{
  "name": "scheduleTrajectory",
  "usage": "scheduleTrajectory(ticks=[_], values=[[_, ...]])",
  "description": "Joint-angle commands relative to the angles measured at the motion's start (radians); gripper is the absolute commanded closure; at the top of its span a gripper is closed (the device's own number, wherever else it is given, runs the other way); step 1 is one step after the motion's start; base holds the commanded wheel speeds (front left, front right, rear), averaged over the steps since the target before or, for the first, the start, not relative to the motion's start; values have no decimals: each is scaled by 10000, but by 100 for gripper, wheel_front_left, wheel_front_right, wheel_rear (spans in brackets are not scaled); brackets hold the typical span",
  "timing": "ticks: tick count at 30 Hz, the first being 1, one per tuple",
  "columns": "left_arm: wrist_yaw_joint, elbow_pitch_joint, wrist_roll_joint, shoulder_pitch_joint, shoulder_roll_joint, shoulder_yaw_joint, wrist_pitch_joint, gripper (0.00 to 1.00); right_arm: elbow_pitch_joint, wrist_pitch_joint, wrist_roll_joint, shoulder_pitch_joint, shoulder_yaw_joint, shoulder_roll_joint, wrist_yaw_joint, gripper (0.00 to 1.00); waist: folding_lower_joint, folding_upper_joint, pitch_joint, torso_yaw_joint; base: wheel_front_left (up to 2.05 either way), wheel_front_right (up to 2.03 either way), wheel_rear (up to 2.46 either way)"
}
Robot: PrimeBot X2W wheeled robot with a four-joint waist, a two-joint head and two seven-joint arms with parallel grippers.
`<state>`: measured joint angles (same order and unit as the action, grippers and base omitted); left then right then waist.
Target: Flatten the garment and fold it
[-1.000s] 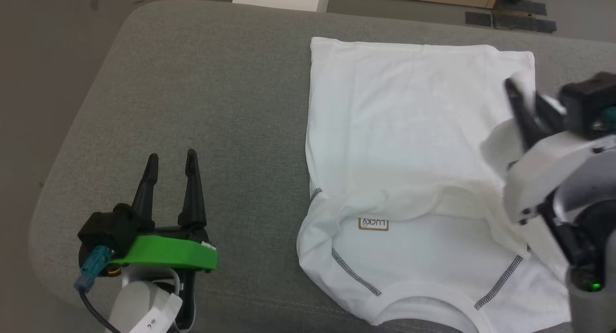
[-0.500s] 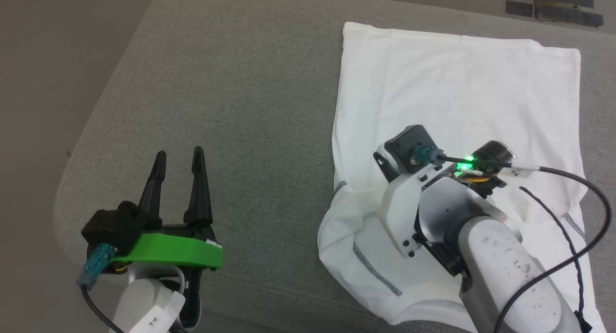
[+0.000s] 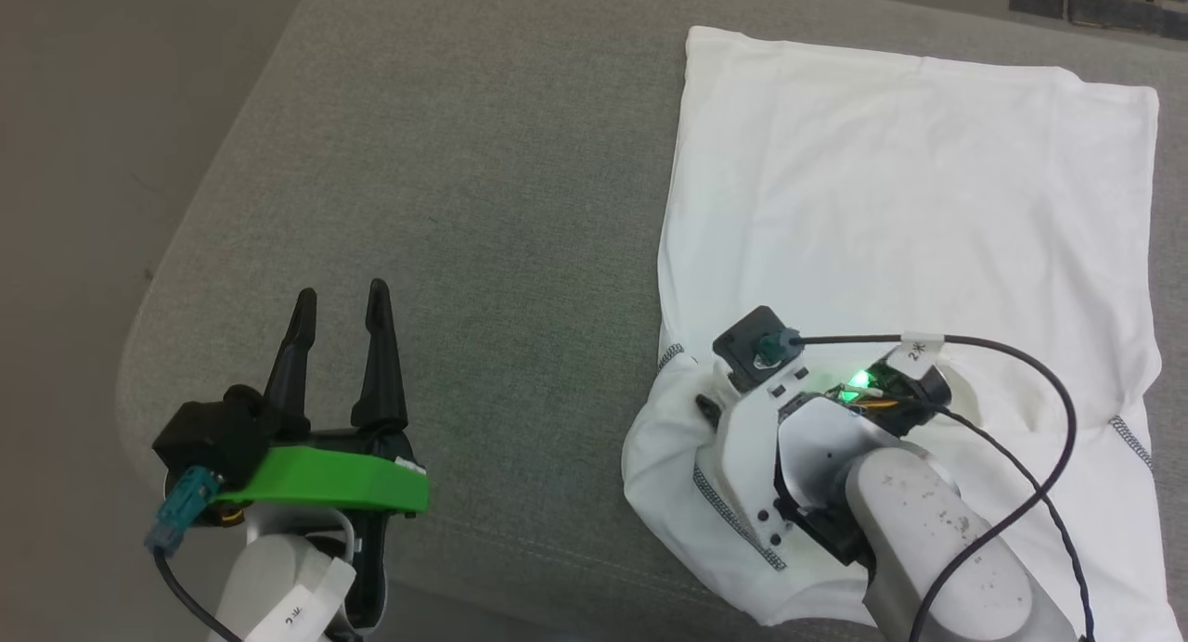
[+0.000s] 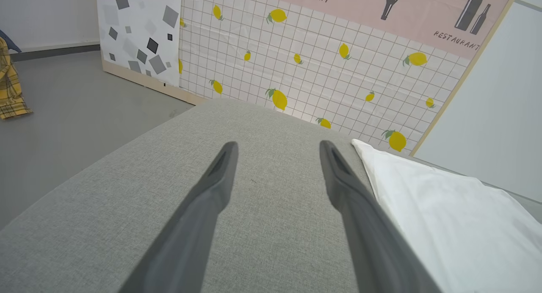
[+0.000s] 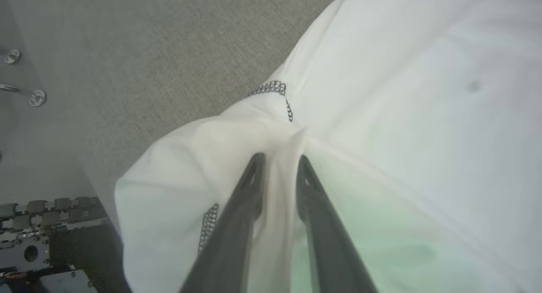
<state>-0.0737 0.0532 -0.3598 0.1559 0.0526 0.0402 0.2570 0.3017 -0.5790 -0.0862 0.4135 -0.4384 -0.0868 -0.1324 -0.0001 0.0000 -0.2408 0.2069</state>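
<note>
Opening around a shirt [image 3: 914, 187] fold: your right gripper [image 5: 279, 159], nearly half open. Left gripper [image 3: 340, 291] spread, empty. Shirt lies lengthwise away, shoulder end nearest you.

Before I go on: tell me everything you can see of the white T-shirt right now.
The T-shirt is white, soft-looking fabric with grey stitched seams at the shoulders. Its far part lies flat and fairly smooth on the grey padded surface. The near-left shoulder part is bunched and folded over itself. The right tool is down on that bunched part, its fingers opening on either side of a raised ridge of fabric just short of a seam end. The left tool is apart from the T-shirt.
</note>
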Motion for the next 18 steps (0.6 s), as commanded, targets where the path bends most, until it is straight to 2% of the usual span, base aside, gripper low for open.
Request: scheduleTrajectory(ticks=[1, 6, 13, 18], values=[[40, 11, -49, 71, -24, -23, 47, 0, -175, 175, -217, -77, 103, 49, 17, 0, 1, 0, 136, -115, 0, 0, 0], [14, 79, 111, -91, -24, -116, 47, 0, -1556, 1044, -900, -531, 989, 147, 17, 0, 1, 0, 538, -437, 0, 0, 0], [-87, 170, 296, -357, -24, -233, 47, 0, -3846, 2653, -1044, -1671, 2771, 237, 17, 0, 1, 0, 1046, -1076, 0, 0, 0], [-151, 289, 398, -304, -23, -186, 47, 0, -4420, 3928, -897, -2474, 3974, 281, 17, 0, 1, 0, 1053, -1565, 0, 0, 0]])
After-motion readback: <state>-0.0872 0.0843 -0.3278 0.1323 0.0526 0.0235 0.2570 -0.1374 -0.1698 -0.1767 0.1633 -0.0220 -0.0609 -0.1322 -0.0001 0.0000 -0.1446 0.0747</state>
